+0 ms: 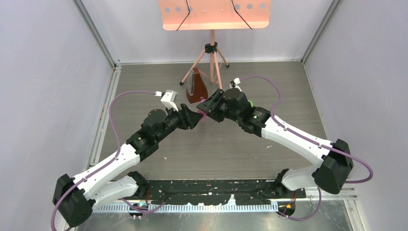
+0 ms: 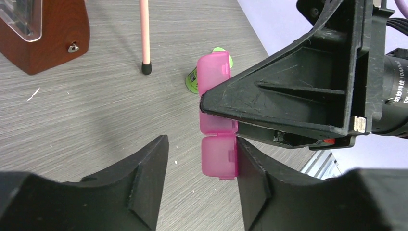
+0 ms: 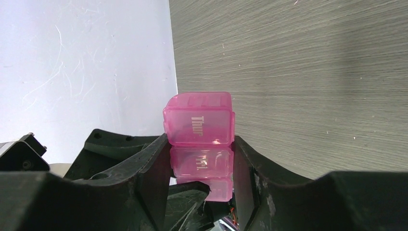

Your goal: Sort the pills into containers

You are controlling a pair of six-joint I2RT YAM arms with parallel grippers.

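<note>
- left gripper (image 2: 202, 144) jaws partway apart, not clamped: one finger flush against the pink pill box (image 2: 219, 159), the other standing off it, with bare table (image 2: 96, 110) showing in the gap
- nearest compartment of the box sitting between the left fingertips, row of compartments running straight out past them
- right gripper (image 3: 201, 142) closed tight on the middle compartment, a finger pressed on each opposite side, coming in crosswise to the left gripper
- "Thur" compartment poking out beyond the right fingertips (lid looks shut, contents not readable through the pink plastic)
- just past the box's far end: green bottle (image 2: 191, 81), partly hidden behind it
- farther out, on the standing-off finger's side: pink tripod leg (image 2: 144, 33) with black foot, then brown metronome (image 2: 43, 33)
</note>
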